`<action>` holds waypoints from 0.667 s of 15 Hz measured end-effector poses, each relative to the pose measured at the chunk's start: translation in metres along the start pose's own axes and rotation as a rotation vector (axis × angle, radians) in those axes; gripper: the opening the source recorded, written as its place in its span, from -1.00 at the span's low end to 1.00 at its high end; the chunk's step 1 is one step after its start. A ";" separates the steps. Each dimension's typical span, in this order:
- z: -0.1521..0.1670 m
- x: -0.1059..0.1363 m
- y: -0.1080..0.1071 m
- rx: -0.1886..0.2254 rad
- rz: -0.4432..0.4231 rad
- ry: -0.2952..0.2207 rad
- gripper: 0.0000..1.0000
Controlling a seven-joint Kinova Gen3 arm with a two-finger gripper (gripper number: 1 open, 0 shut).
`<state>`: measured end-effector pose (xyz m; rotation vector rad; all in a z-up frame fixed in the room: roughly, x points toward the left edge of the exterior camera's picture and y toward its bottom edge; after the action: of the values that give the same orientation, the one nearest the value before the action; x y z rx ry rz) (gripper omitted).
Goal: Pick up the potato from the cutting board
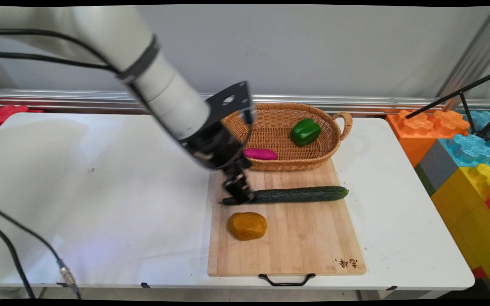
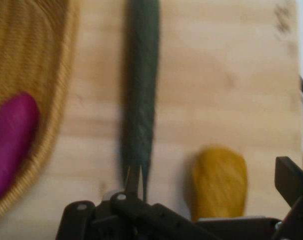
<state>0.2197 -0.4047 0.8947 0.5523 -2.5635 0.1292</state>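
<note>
Wooden cutting board: lies on the white table, right of centre; its black handle is at the near edge.
Ochre lump: rounded and potato-like; rests on the near left part of the board, just nearer than the cucumber and apart from it.
Cucumber: long and dark green; lies flat across the board's far half, roughly parallel to the table's near edge. Its right end reaches the board's right edge. Its left end is under the gripper.
Gripper: at the cucumber's left end. Whether it is touching the cucumber cannot be told from either view. It is wide open, not clamped on the cucumber.
Handling, cucumber (judgement): stiff, moderately heavy for its slim girth, with a smooth skin that may slip. A hold at the extreme end would probably let the long free length droop or pivot. A hold across the width nearer mid-length should balance better. Squeeze lightly, because the flesh can bruise or snap.
Wicker basket: stands beyond the cucumber, overlapping the board's far edge.
Basket contents: a magenta oblong vegetable lies at the near left; a green bell pepper sits farther right.
Toy blocks: large and coloured; stacked off the table's right end, well apart from the board.
</note>
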 end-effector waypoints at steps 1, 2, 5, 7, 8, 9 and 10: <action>-0.003 -0.009 0.005 -0.011 0.015 -0.013 1.00; -0.005 -0.020 0.010 -0.021 0.032 -0.023 1.00; 0.002 -0.045 0.022 -0.038 0.070 -0.040 1.00; 0.012 -0.056 0.028 -0.034 0.086 -0.040 1.00; 0.018 -0.061 0.031 -0.029 0.092 -0.039 1.00; 0.024 -0.064 0.034 -0.021 0.095 -0.037 1.00; 0.029 -0.067 0.036 -0.014 0.097 -0.037 1.00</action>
<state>0.2444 -0.3533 0.8361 0.4289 -2.6255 0.1357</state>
